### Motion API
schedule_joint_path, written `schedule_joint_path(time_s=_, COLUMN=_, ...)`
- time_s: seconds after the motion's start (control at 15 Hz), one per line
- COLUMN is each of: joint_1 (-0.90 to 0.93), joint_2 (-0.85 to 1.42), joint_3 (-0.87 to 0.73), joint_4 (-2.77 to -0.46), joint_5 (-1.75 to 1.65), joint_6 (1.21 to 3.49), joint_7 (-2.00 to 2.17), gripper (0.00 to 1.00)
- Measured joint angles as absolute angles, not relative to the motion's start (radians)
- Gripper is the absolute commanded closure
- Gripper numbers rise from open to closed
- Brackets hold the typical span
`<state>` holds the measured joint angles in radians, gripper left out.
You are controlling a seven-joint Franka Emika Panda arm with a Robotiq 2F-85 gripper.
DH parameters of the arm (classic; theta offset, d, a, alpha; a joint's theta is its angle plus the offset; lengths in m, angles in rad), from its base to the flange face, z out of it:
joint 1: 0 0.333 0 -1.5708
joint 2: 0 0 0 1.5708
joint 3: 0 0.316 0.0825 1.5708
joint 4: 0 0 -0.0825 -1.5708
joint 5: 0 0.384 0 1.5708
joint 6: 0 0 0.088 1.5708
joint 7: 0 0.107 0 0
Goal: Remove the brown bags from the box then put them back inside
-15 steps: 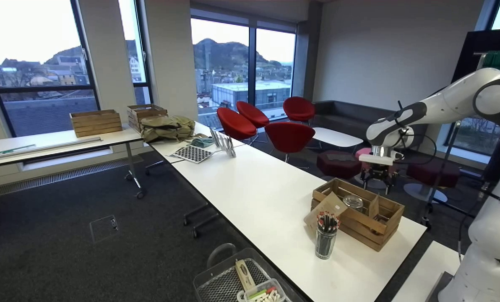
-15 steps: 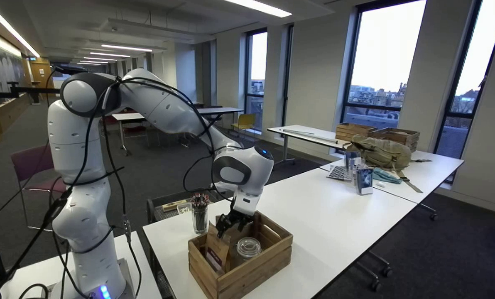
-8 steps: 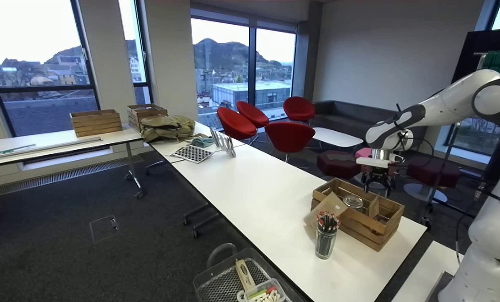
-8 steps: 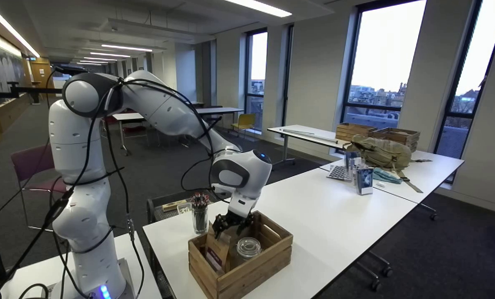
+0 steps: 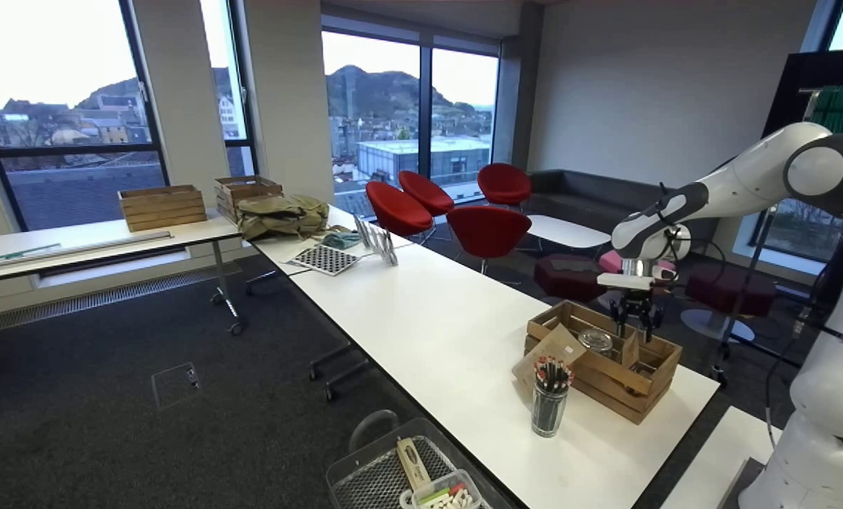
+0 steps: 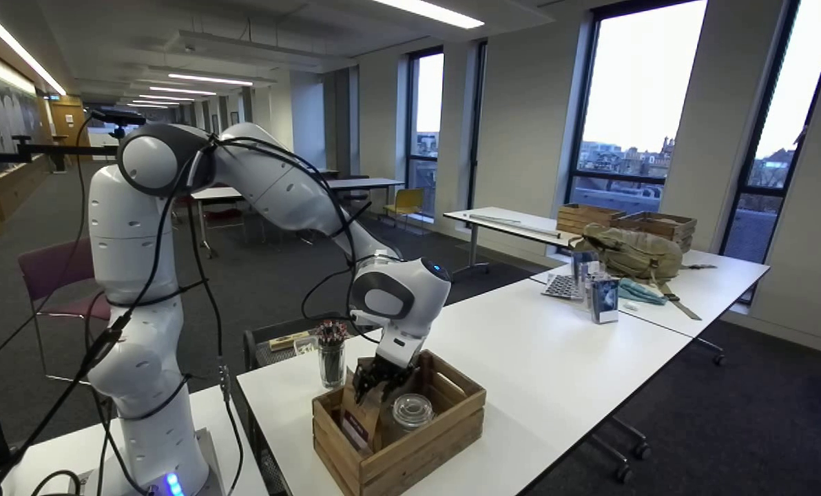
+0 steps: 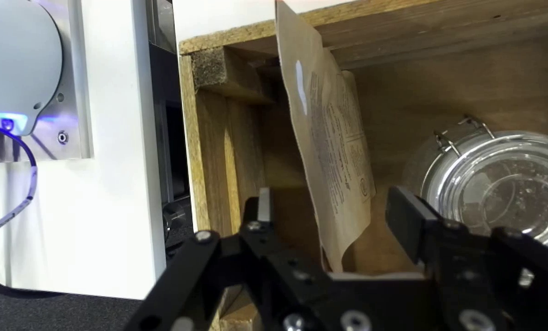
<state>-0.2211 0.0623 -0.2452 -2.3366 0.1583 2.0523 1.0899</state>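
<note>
The box (image 5: 609, 385) is a low slatted wooden crate on the white table, seen also as the box (image 6: 424, 448) and, from above, the box (image 7: 212, 156). One printed brown bag (image 7: 333, 151) stands inside, tilted, near one end wall; in the exterior views it is the brown bag (image 6: 361, 413) and the brown bag (image 5: 630, 348). Another brown bag (image 5: 552, 343) leans outside against the box's long side. My gripper (image 7: 333, 209) is open, its pads on either side of the inner bag with gaps visible. In both exterior views the gripper (image 5: 634, 334), (image 6: 375, 396) reaches down at the box.
Inside the box, close to one finger, sits a clear glass jar (image 7: 508, 184) with a clip lid (image 6: 412, 406). A glass of pencils (image 5: 549, 406) stands beside the outer bag. A mesh basket (image 5: 344, 463) is by the table edge. A backpack (image 6: 631, 255) lies farther along.
My gripper has come down from above the box to around the upper part of the inner bag. Its jaws have drawn partly together. Both bags and the box have stayed put.
</note>
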Motion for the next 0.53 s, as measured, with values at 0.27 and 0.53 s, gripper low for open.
schedule_joint_path(time_s=0.27, joint_1=-0.220, joint_2=0.073, joint_3=-0.241, joint_4=-2.337, joint_5=0.155, joint_6=2.052, joint_7=1.090, gripper=0.93)
schedule_joint_path(time_s=0.53, joint_1=-0.213, joint_2=-0.001, joint_3=-0.235, joint_4=-2.338, joint_5=0.081, joint_6=2.046, joint_7=1.090, gripper=1.00)
